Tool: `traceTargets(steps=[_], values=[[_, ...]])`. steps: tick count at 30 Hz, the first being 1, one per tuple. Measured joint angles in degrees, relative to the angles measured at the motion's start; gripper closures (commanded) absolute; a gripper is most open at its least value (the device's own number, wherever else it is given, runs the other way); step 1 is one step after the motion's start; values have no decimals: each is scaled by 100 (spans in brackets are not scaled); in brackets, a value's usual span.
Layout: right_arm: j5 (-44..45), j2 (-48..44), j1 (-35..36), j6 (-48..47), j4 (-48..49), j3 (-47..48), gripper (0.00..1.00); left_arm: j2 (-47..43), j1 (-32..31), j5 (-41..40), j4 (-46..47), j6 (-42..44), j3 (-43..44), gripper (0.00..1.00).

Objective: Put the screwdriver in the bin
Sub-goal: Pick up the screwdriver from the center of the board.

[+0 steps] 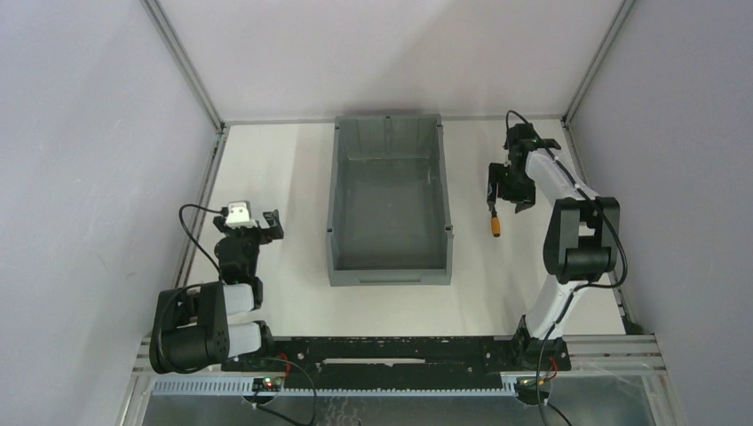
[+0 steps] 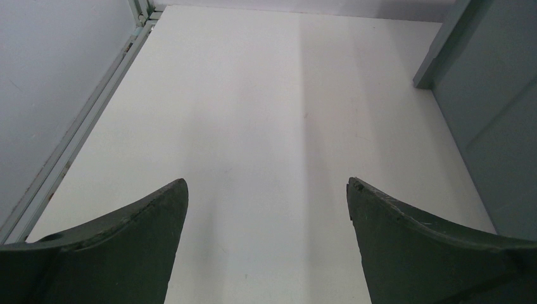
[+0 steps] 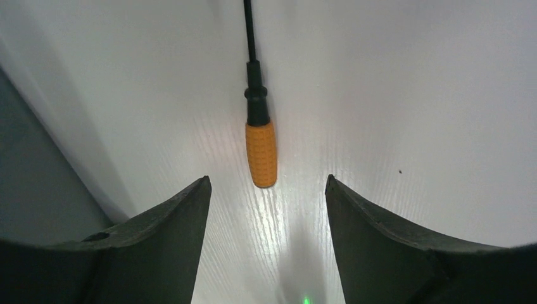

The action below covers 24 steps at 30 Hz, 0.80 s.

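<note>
**Top view.** The grey bin [image 1: 388,268] sits in the middle of the white table [image 1: 266,169], open side up, with nothing seen inside it. The screwdriver [image 1: 495,224] lies on the table to the right of the bin, near its wall but apart from it, with the orange handle toward the arms. The right gripper [image 1: 511,188] hangs directly over the shaft end. The left gripper [image 1: 257,232] rests well away on the other side of the bin.

**Left wrist view.** The left gripper [image 2: 267,190] has its jaws wide apart over bare table, holding nothing. A wall of the bin [image 2: 487,120] fills the right edge.

**Right wrist view.** The right gripper [image 3: 266,187] has its jaws parted and grips nothing. The screwdriver [image 3: 260,152] lies lengthwise ahead, and only the butt of its orange handle reaches the gap between the fingertips, clear of both.

The step in hand looks like the grasp. To do it well, the gripper should probably advance along the tool until the pads flank the middle of the handle. Closing on the thin black shaft risks a slip. It should also stay low and centred so neither finger nudges the handle sideways. The bin's tall wall calls for a clear lift before carrying the tool left.
</note>
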Motion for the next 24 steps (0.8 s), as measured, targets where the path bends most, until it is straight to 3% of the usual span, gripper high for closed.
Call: traceTargets(steps=[8, 24], values=[[101, 625, 177, 79, 195, 111, 32, 0, 0, 2, 0, 0, 0, 0], [168, 994, 195, 177, 501, 13, 53, 0, 0, 2, 0, 0, 0, 0]])
